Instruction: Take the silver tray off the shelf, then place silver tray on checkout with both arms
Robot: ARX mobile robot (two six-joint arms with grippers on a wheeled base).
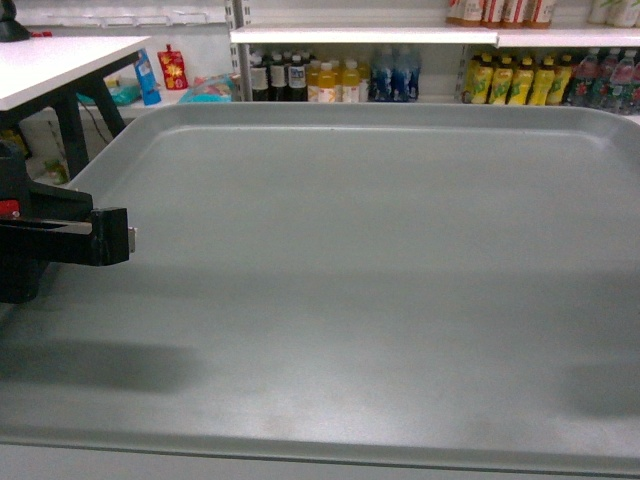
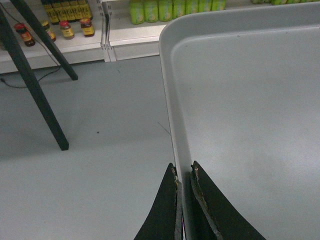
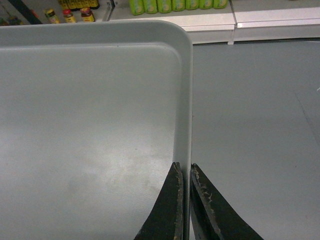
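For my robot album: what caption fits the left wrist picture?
Left gripper pinching the silver tray rim above the grey floor.

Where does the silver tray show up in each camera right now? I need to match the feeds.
Head: silver tray fills most of the frame.
Left wrist: tray on the right, left gripper clamping its rim.
Right wrist: tray on the left, right gripper clamping its rim.
Shared landmark: the shelf with bottles behind.

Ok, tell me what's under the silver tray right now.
Beside both side rims of the silver tray, the wrist views show bare grey floor below. Directly beneath the tray is hidden. The checkout sits far left.
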